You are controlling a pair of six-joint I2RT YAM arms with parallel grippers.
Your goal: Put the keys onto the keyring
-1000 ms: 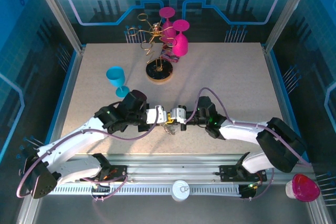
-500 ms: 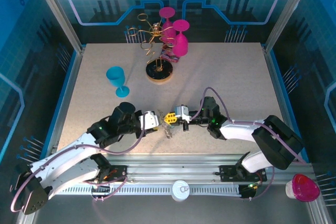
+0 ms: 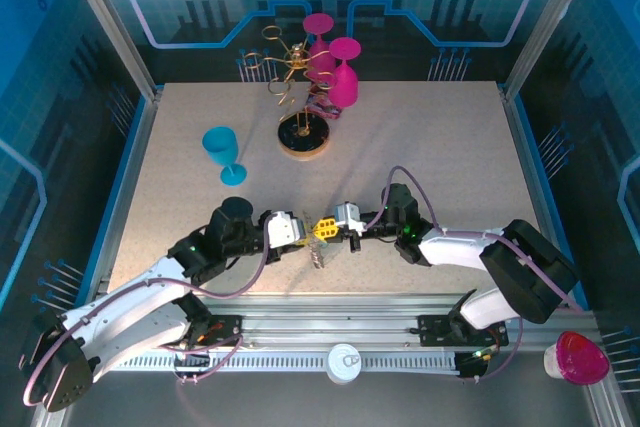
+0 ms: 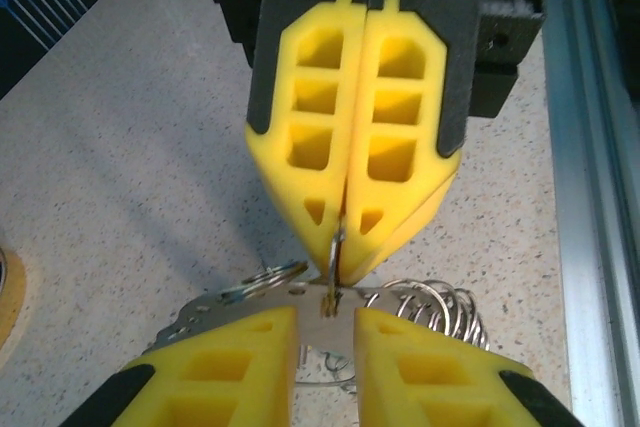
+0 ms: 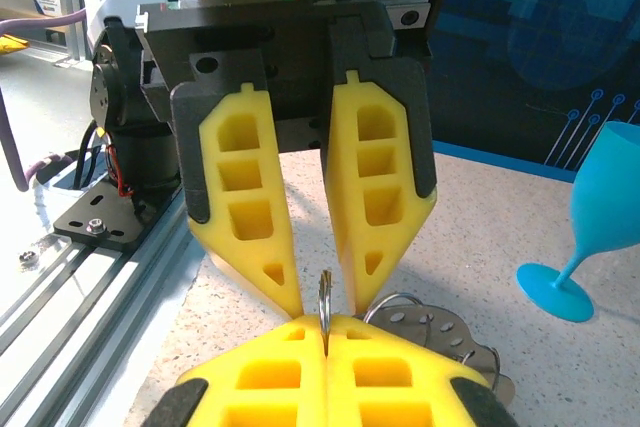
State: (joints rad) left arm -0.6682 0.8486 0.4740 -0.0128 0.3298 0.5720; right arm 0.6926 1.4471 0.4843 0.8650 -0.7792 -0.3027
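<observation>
Fig. R gripper (image 5: 325, 332) & L gripper (image 4: 325, 322) tip-to-tip over speckled beige tabletop (image 3: 420, 147), near front edge.
R: pinched tight on thin silver wire keyring (image 5: 324, 292), edge-on; L: fingers (image 5: 250, 217) narrowly apart, straddling it; small flat silver keys (image 5: 428, 327) bunched just beneath.

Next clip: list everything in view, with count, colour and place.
Teal plastic goblet: one, teal, upright, table's left.
Gold wire rack on round wooden base: one, gold, table's far middle.
Pink plastic goblets: at least two, pink, upside down on rack.
Pink cup: one, pink, past near right corner.
Speckled beige table: one, beneath everything.
Silver keys and rings bunch: count unclear, silver, hanging under grippers.
Thin silver keyring: one, silver, upright in right gripper.
Left gripper: one, yellow fingers apart beside keyring.
Right gripper: one, yellow fingers shut on keyring.
</observation>
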